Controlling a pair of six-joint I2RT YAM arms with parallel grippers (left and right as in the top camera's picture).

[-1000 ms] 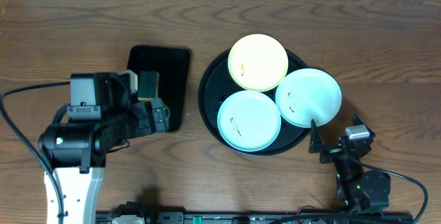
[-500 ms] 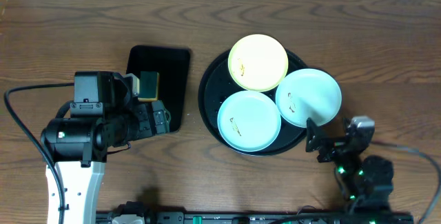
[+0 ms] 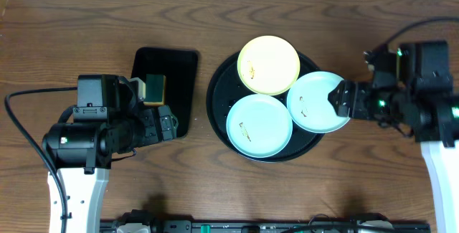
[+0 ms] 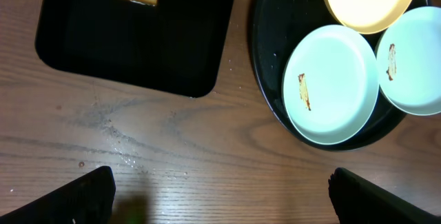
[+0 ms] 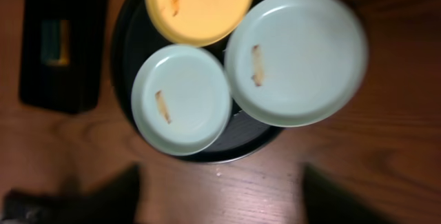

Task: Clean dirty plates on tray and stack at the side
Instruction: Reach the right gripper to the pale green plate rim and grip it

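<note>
Three plates [image 3: 259, 124] sat on the round tray [image 3: 216, 97] — each brown-smeared. A sponge [image 3: 154, 85] lay in the small tray [image 3: 179, 75] beside. I read the left gripper [image 4: 227, 200] wide open, the right gripper [image 3: 343, 100] parted, empty.

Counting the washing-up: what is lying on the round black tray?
Three plates, each with a brownish smear: the yellow plate, the front mint-green plate, and the right mint-green plate, which overhangs the rim of the round black tray. The tray floor under them is hidden.

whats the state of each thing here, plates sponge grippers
yellow plate: smeared, on round tray
front mint plate: smeared, on round tray
right mint plate: smeared, overhanging tray rim
sponge: lying in rectangular tray
left gripper: open, empty
right gripper: open, empty
</note>
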